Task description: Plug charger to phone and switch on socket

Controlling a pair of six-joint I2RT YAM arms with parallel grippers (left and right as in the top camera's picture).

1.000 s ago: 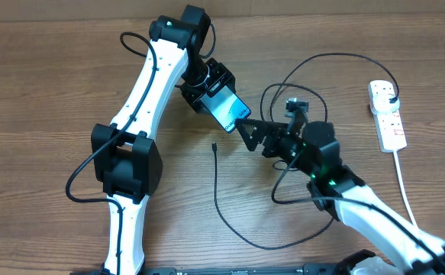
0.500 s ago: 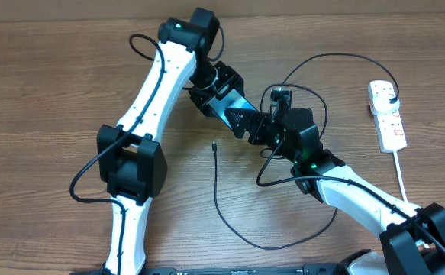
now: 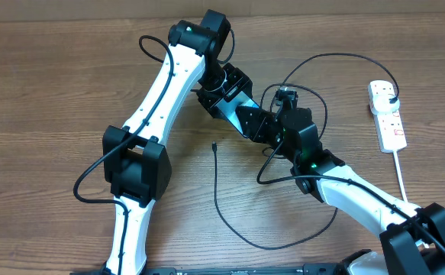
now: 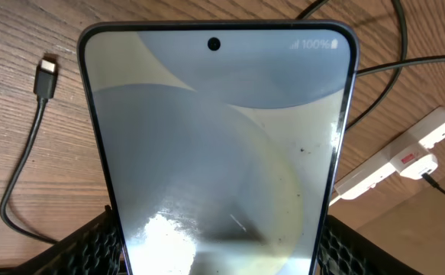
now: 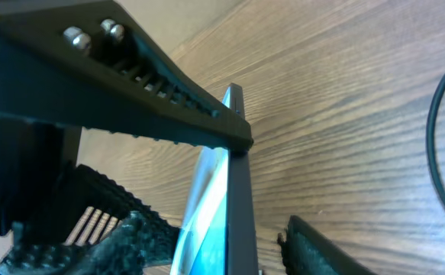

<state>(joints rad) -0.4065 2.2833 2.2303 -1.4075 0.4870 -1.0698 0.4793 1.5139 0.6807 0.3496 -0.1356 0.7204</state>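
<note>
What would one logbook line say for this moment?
left gripper: holds phone | right gripper: open, straddling phone's end | charger tip: on table, unplugged

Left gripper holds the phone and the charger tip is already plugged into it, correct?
Not quite. The left gripper does hold the phone, but the charger connector tip is not plugged in: it lies loose on the table, apart from the phone. The left wrist view shows it.
</note>
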